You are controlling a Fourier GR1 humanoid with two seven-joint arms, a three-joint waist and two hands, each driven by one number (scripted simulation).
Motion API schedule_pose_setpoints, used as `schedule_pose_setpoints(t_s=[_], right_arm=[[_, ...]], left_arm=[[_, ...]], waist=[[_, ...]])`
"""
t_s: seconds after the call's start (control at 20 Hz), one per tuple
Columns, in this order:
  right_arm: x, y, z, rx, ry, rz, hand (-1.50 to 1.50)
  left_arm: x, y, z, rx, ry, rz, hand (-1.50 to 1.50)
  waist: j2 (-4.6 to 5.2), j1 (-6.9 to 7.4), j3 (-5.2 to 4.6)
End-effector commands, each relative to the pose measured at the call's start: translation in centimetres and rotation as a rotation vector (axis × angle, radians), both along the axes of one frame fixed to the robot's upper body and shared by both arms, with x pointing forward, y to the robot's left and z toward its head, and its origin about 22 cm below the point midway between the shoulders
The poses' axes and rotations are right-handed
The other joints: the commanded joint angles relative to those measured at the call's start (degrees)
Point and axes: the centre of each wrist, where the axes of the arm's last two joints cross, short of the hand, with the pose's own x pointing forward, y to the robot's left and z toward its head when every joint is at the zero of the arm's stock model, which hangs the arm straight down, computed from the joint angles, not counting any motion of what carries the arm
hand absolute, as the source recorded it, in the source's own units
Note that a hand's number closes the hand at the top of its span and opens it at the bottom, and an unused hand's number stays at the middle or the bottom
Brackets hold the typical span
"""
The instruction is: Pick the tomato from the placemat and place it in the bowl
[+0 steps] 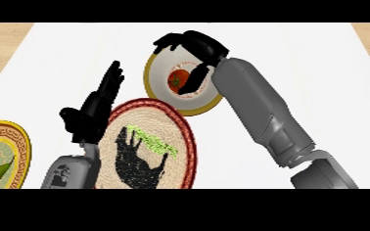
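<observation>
Head view shows the tomato (178, 79) sitting inside the bowl (160, 80), a cream one with a gold rim, on the white counter (289, 49). Right hand (189, 45) is draped over the bowl's far rim with fingers curled, thumb reaching down next to the tomato, though I can't tell if it's actually gripping it. Just below the bowl is the round placemat (180, 132) with a black animal print. Left hand (98, 105) rests open, fingers up, beside the placemat's left edge.

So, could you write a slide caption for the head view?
Right hand over the bowl with the tomato inside; left hand open beside the placemat.
</observation>
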Motion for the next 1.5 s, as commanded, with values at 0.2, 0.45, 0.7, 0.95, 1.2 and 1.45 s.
schedule_pose_setpoints(t_s=[0.2, 0.45, 0.7, 0.95, 1.2, 1.45], right_arm=[[0.9, -1.8, 0.7, 0.315, 0.024, -0.004, -1.5], [2.4, -3.5, 3.5, 0.377, 0.149, -0.053, -1.5], [3.3, -6.4, 4.2, 0.429, 0.252, -0.053, -1.5], [3.4, -11.6, 2.4, 0.445, 0.316, 0.002, -1.5], [3.4, -14.5, 2.1, 0.467, 0.327, 0.047, -1.5], [2.8, -14.8, 0.6, 0.43, 0.334, 0.08, -1.5]], left_arm=[[-0.3, 0.1, 0.3, -0.008, 0.013, 0.028, 0.0], [-0.1, 1.7, -0.8, -0.008, 0.028, 0.025, 0.0], [0.2, 1.3, -0.3, 0.006, 0.005, 0.036, 0.0], [0.0, 0.4, -1.3, -0.001, -0.003, 0.021, 0.0], [0.4, 0.2, -0.1, 0.007, -0.001, 0.011, 0.0], [-0.6, -0.8, -0.3, -0.015, 0.013, -0.002, 0.0]], waist=[[-0.58, -1.37, 0.01], [-0.52, -1.4, -0.02], [-0.56, -1.41, -0.01], [-0.06, -0.75, 0.0], [0.17, -0.06, 0.05], [-0.1, -0.47, 0.04]])
